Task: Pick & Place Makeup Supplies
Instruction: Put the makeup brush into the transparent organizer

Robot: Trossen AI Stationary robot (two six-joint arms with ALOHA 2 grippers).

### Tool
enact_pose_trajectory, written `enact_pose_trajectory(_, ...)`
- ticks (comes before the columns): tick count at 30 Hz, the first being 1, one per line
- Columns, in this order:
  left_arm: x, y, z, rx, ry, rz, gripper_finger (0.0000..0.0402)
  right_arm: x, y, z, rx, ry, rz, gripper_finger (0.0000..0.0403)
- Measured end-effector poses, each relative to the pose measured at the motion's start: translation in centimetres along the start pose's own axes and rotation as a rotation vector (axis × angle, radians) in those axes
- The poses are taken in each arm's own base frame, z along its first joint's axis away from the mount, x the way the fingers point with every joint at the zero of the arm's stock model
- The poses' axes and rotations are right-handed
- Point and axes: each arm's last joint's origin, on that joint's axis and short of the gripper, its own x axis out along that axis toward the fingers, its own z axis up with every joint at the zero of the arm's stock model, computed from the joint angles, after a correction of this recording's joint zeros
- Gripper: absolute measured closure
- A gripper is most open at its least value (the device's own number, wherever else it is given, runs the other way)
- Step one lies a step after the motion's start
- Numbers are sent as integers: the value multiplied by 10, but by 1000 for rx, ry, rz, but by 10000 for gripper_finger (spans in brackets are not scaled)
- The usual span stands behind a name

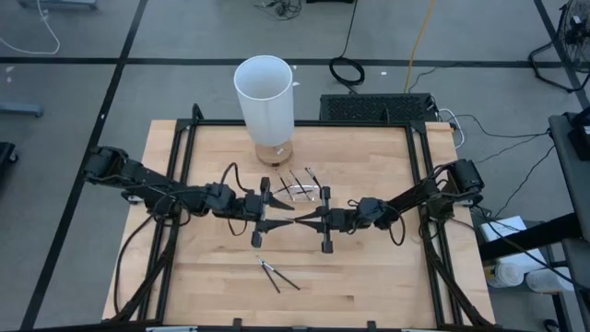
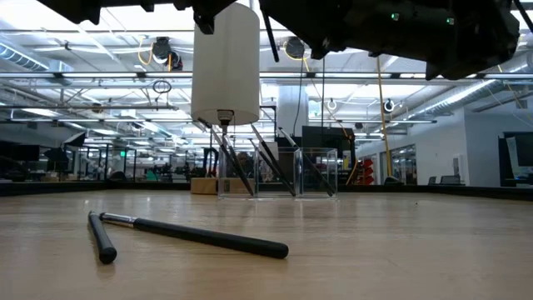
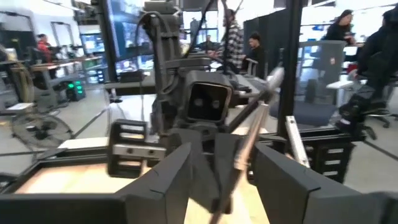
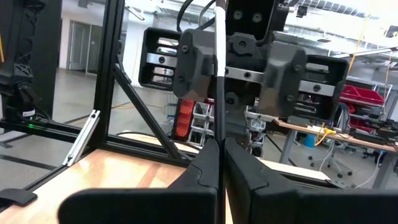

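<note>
Two grippers meet mid-table: right gripper [image 4: 221,163] pinches a stick [image 4: 219,81], left gripper [image 3: 214,171] spread; stick's lower end hidden.

Overhead looks straight down; low looks level; wrist cameras face each other.

grey floor [image 1: 184,37] with cables, ceiling strip lights [image 2: 100,37], seated people [image 3: 249,50] at desks

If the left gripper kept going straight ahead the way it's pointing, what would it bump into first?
Probably the right gripper, which faces the left gripper almost tip to tip and pinches a thin makeup stick between them. Depth is hard to judge.
</note>
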Motion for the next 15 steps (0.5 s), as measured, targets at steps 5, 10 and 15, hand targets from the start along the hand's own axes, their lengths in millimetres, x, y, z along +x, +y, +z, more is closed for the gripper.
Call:
enact_pose_trajectory(5,0,2,-1,-7,8,-18,276,0,-2,-1,-1,1,-8,403)
enact_pose_trajectory(10,0,1,-1,18,11,-29,351,1,-4,-1,-1,4,-8,403)
enact_pose_trajectory(15,0,1,-3,58,33,-32,384,1,-4,-3,-1,18,-4,403)
